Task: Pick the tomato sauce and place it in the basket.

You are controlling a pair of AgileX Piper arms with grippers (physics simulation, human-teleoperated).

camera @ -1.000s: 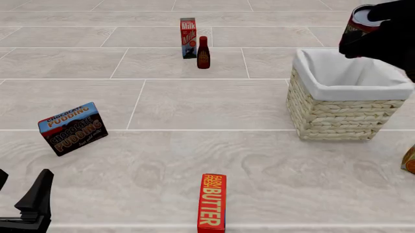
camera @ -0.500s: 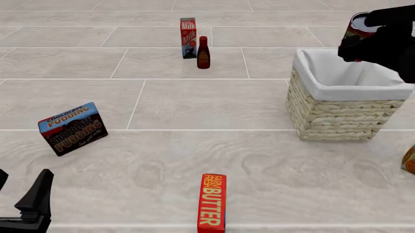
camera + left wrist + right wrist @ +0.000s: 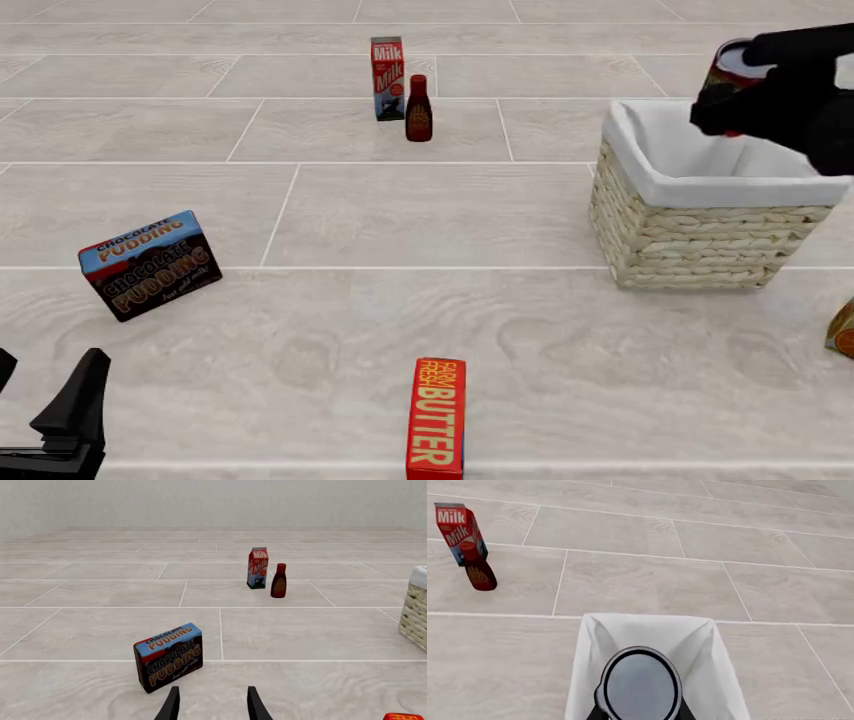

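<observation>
My right gripper [image 3: 727, 92] is shut on the tomato sauce [image 3: 733, 56], a small can with a red label and a grey top. It hangs tilted above the far rim of the basket [image 3: 694, 240], a square wicker basket with a white lining. From the right wrist view the can's grey top [image 3: 640, 684] sits over the white lining [image 3: 654, 630]. My left gripper [image 3: 40, 392] rests low at the near left edge. Its fingers [image 3: 172, 706] stand apart with nothing between them.
A milk carton [image 3: 387, 78] and a dark red bottle [image 3: 418, 108] stand at the far middle. A chocolate pudding box [image 3: 150, 264] sits at the left, a red butter box [image 3: 437, 417] at the near middle. An orange object [image 3: 842, 330] shows at the right edge.
My right gripper has carried the can down and slightly left, closer over the basket. The left arm has not moved.
</observation>
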